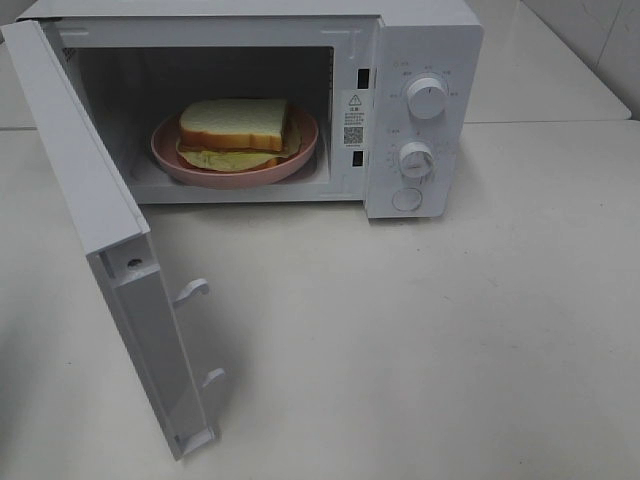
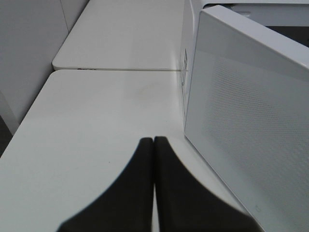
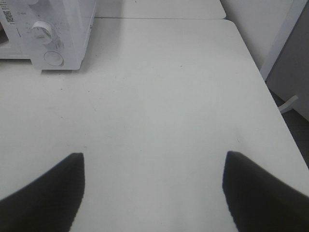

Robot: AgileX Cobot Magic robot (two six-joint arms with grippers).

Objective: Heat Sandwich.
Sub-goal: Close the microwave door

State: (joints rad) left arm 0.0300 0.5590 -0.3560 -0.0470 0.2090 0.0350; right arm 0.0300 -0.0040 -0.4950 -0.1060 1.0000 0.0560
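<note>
1. Brown-crusted toast over a yellow-green layer: the small square sandwich [image 1: 235,125] lies on the middle of a round pink plate [image 1: 172,160]. The plate sits on the floor of the white box-shaped microwave [image 1: 420,40], whose cavity stands open.
2. The microwave stands toward the far edge of the pale, smooth table [image 1: 450,330]. Its flat white door [image 1: 90,200] is swung wide toward the near left corner.
3. My left gripper [image 2: 153,141] has its two black fingers pressed together with nothing between them. It hangs over bare table just beside the door's outer face.
4. My right gripper [image 3: 154,155] is spread wide and empty over the right part of the table. The microwave's control panel, with its round white lower knob [image 1: 416,159], is well off from it.
5. I judge the sandwich light and soft. The bread would dent under a firm pinch, and the layers look loose enough to slide apart or tip off if tilted.
6. If it had to be moved, I would grip the plate's raised rim at the side nearest the opening and keep it level, leaving the bread alone. The plate looks stiff but smooth, so it could slip in a shallow grip.
7. As it lies now, loading looks finished. What seems left is pushing the door shut, for which closed fingers suit, then turning a knob.
</note>
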